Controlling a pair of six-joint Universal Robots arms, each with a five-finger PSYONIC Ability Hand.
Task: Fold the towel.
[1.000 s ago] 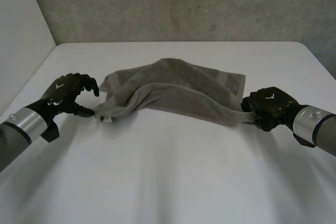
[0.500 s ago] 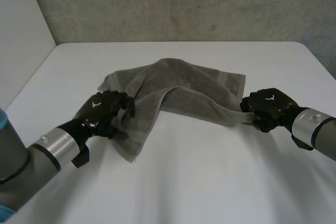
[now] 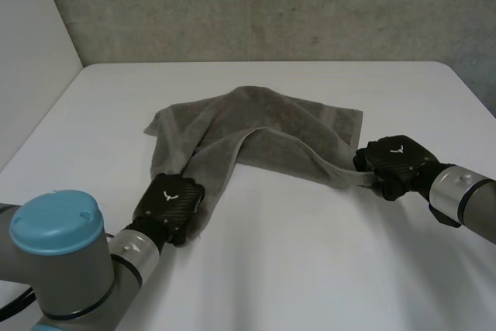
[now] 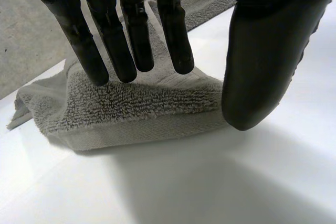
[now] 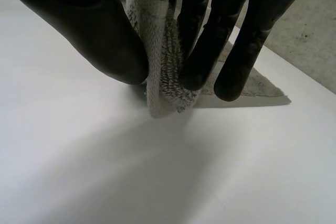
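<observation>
While one crumpled grey terry towel (image 3: 263, 125) is lying across the middle of the single white flat table (image 3: 310, 269), two black robot hands are being kept on it. At the towel's near left end, the left hand (image 3: 170, 201) is being laid over a folded strip. In its wrist view the straight fingers (image 4: 131, 40) are being held over the pile, the thumb standing apart beside the folded edge, with nothing being clasped. At the right end, a corner is being pinched between the thumb and fingers of the right hand (image 3: 395, 164). Compared with half a second ago, the left hand is being found nearer the robot, further down the strip, while the right hand is being kept almost where it was.
</observation>
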